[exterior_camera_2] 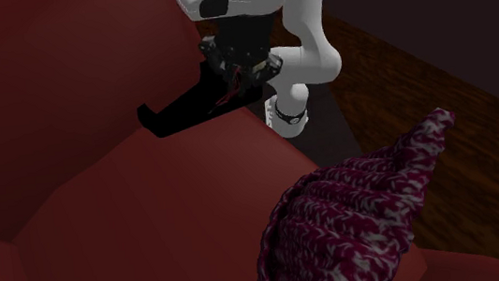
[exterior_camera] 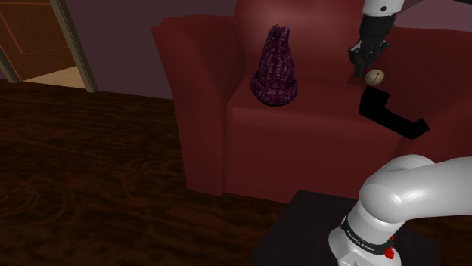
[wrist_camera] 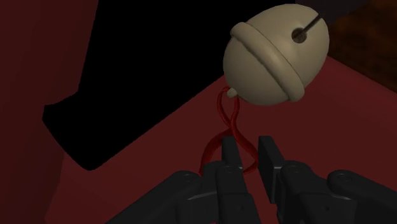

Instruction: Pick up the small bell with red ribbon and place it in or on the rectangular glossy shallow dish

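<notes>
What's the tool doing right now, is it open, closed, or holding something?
Tool: partly open, at the bell's red ribbon, not clearly holding it.

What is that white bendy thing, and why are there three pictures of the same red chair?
The white bendy thing is a robot arm. At its end is a black two-finger tool for picking things up. These pictures are drawn by a computer, not taken in a real room.

One picture looks over the robot's shoulder. One looks from the chair, past the hat, back at the robot. One comes from a camera on the tool itself.

On the dark red armchair seat lie a purple knitted woolly hat and a flat black shallow dish. Close by the dish is a small round cream bell with a thin red ribbon.

The tool is right at the ribbon, but I can't tell whether it is gripping it. The bell is meant to go in the dish.
</notes>
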Robot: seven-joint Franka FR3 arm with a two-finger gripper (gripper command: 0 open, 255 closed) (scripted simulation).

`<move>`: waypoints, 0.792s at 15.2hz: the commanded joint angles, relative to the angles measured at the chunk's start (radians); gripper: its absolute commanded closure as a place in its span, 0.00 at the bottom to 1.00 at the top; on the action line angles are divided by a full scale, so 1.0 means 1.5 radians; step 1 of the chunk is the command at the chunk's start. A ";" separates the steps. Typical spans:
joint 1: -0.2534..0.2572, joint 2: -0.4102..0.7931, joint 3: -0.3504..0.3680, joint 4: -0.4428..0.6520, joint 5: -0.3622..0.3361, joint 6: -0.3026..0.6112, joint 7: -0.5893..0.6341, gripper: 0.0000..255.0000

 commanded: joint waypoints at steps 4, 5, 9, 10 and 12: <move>-0.018 -0.046 -0.058 -0.016 -0.050 -0.009 -0.072 1.00; -0.021 -0.054 -0.071 -0.017 -0.060 -0.010 -0.087 1.00; -0.033 -0.077 -0.123 -0.015 -0.104 -0.012 -0.148 1.00; -0.036 -0.081 -0.137 -0.012 -0.115 -0.012 -0.164 1.00; -0.041 -0.092 -0.160 -0.019 -0.134 -0.005 -0.186 1.00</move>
